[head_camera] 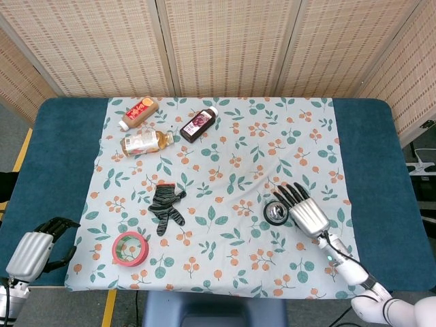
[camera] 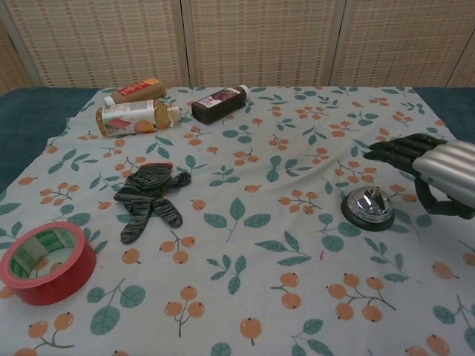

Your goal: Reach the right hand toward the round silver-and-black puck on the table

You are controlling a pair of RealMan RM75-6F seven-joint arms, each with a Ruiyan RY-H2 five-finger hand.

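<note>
Left hand (head_camera: 30,251) sits off the bench's front-left corner, fingers curled inward w/ nothing in them, so no risk from that side unless it swings in. Red tape roll (camera: 46,261) near the front-left edge, dark glove (camera: 147,199) just behind it, three bottles (head_camera: 146,125) lying toward the back-left: all well apart from the action, unlikely to be hit. The puck (camera: 368,207) rests on the floral cloth (head_camera: 225,163) toward the front-right part of the bench, dome up. Right hand (camera: 435,174) hovers just to the puck's right and slightly above, fingers extended and spread, holding nothing; in the head view its fingertips overlap the puck's right rim, but the chest view shows a gap, so prob. no contact now. Main risks, as I judge them: coming down too flat and nudging the puck leftward so it slides, since the cloth is loose and wrinkled nearby; fingers dragging the cloth and bunching it, shifting the puck; or overshooting past it bc depth is hard to read from above.
</note>
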